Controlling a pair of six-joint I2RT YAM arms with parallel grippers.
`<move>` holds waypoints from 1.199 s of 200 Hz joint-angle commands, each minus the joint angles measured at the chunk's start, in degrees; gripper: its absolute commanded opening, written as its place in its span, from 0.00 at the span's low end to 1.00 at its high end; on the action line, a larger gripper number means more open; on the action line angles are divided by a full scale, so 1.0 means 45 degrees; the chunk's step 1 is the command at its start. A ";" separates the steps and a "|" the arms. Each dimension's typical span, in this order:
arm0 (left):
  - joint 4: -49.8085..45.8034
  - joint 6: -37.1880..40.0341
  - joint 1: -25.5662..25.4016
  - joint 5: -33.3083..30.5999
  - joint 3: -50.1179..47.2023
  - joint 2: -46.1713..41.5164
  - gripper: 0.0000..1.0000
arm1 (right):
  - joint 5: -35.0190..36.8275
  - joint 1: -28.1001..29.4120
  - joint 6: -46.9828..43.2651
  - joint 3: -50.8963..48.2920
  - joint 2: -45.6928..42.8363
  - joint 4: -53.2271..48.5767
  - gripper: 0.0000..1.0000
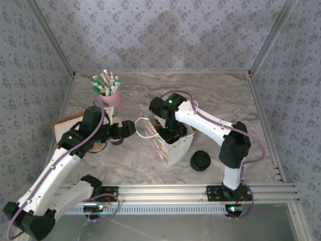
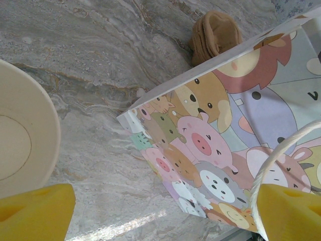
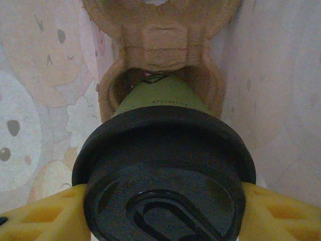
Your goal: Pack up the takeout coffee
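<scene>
The takeout coffee (image 3: 160,130), a dark green cup under a black lid (image 3: 163,201), hangs inside the cartoon-animal paper bag (image 1: 173,149). My right gripper (image 3: 163,211) is shut on the lid itself, a yellow finger (image 3: 40,216) on each side. The cup's base points into a brown pulp cup holder (image 3: 160,40) at the bag's bottom. In the top view my right gripper (image 1: 173,134) reaches down into the bag's mouth. My left gripper (image 2: 163,211) stands open beside the bag (image 2: 225,125), with the white handle loop (image 2: 273,160) against its right finger (image 2: 293,211).
A cream-lined open cup (image 2: 20,145) sits close to the left finger. A brown stack of paper pieces (image 2: 215,32) lies behind the bag. A pile of black lids (image 1: 200,160) is right of the bag, and a pink cup of packets (image 1: 111,98) stands at the back left.
</scene>
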 commanded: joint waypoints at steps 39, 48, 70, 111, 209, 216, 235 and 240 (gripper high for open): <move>0.0042 0.0240 -0.0058 -0.0143 0.0549 -0.0032 0.93 | -0.0057 -0.0048 -0.0189 0.0414 0.0147 -0.0459 0.64; 0.0031 0.0251 -0.0054 -0.0142 0.0550 -0.0030 0.93 | -0.0045 -0.0054 -0.0189 0.0402 0.0138 -0.0440 0.65; 0.0012 0.0240 -0.0057 -0.0138 0.0550 -0.0048 0.93 | -0.0034 -0.0042 -0.0189 0.0363 0.0102 -0.0401 0.65; 0.0051 0.0247 -0.0049 -0.0152 0.0560 -0.0012 0.93 | -0.0106 -0.0025 -0.0209 0.0361 0.0118 -0.0420 0.64; 0.0023 0.0284 -0.0049 -0.0118 0.0647 0.0087 0.93 | -0.0443 -0.0066 -0.0326 0.0321 0.0419 0.0086 0.64; 0.0007 0.0269 -0.0057 -0.0138 0.0666 0.0086 0.93 | -0.0462 -0.0090 -0.0326 0.0319 0.0439 0.0125 0.65; -0.0027 0.0298 -0.0055 -0.0141 0.0687 0.0088 0.93 | -0.0482 -0.0137 -0.0351 0.0225 0.0449 0.0221 0.64; -0.0037 0.0298 -0.0054 -0.0143 0.0706 0.0096 0.93 | -0.0477 -0.0146 -0.0346 0.0209 0.0449 0.0215 0.64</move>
